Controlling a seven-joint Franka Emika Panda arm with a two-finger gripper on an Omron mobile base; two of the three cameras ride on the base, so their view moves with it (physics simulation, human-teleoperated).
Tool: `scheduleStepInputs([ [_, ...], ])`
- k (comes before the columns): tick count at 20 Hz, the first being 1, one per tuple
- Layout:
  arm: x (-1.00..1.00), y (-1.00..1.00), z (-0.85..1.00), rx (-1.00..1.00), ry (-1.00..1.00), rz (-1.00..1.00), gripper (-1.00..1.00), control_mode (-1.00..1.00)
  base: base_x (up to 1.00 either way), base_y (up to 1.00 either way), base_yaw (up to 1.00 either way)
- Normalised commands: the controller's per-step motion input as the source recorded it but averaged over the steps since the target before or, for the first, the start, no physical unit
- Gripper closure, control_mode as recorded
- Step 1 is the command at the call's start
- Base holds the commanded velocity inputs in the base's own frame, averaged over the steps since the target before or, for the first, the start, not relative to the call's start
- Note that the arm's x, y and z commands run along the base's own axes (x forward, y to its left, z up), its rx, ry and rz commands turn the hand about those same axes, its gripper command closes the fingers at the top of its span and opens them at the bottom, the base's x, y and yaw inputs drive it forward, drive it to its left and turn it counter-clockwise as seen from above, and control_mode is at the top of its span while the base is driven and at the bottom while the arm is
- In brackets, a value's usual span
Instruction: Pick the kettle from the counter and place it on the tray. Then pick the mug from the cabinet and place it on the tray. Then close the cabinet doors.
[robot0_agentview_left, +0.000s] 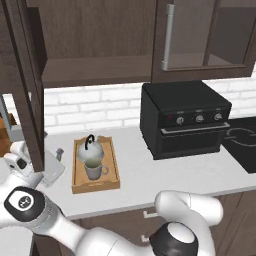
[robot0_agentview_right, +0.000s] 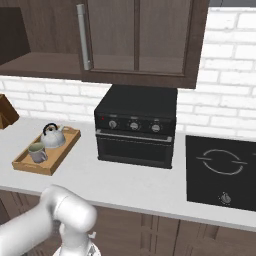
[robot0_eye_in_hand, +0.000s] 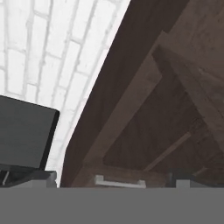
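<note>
The silvery kettle (robot0_agentview_left: 90, 149) (robot0_agentview_right: 53, 136) and the grey-beige mug (robot0_agentview_left: 94, 170) (robot0_agentview_right: 37, 152) both stand in the wooden tray (robot0_agentview_left: 114, 165) (robot0_agentview_right: 64, 147) on the white counter (robot0_agentview_left: 150, 175). The kettle is at the far end and the mug at the near end. The cabinet (robot0_agentview_left: 95, 70) shows one bare shelf. Its left door (robot0_agentview_left: 24, 90) hangs wide open. The right door (robot0_agentview_left: 205, 35) (robot0_agentview_right: 140, 35), with its silver bar handle (robot0_agentview_left: 168, 37), looks shut. My gripper (robot0_agentview_left: 56, 159) hangs low beside the open door's bottom edge, left of the tray. Its jaws are open and hold nothing. In the hand view it (robot0_eye_in_hand: 113, 179) looks up along the cabinet's underside.
A black toaster oven (robot0_agentview_left: 185, 120) (robot0_agentview_right: 135, 125) sits right of the tray, under the shut door. A dark cooktop (robot0_agentview_left: 245, 145) (robot0_agentview_right: 222, 170) lies further right. A wooden knife block (robot0_agentview_right: 6, 112) stands at the far left, against the white brick wall behind the counter.
</note>
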Motion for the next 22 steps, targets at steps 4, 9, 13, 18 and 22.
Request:
scheduleStepInputs([
  [4, 0.04, 0.52, 0.02, 0.00, 0.00, 0.00, -1.00, -1.00, 0.00, 0.00, 0.00],
  [9, 0.00, 0.19, 0.37, 0.00, -0.04, -0.02, -1.00, -1.00, 0.00, 0.00, 0.00],
  [13, 0.00, 0.01, 0.57, 0.00, -0.04, -0.07, -1.00, -1.00, 0.00, 0.00, 0.00],
  [18, 0.00, -0.01, 0.47, 0.00, 0.00, -0.12, -1.00, -1.00, 0.00, 0.00, 0.00],
  [22, 0.00, -0.29, 0.32, 0.01, 0.00, -0.14, -1.00, -1.00, 0.00, 0.00, 0.00],
])
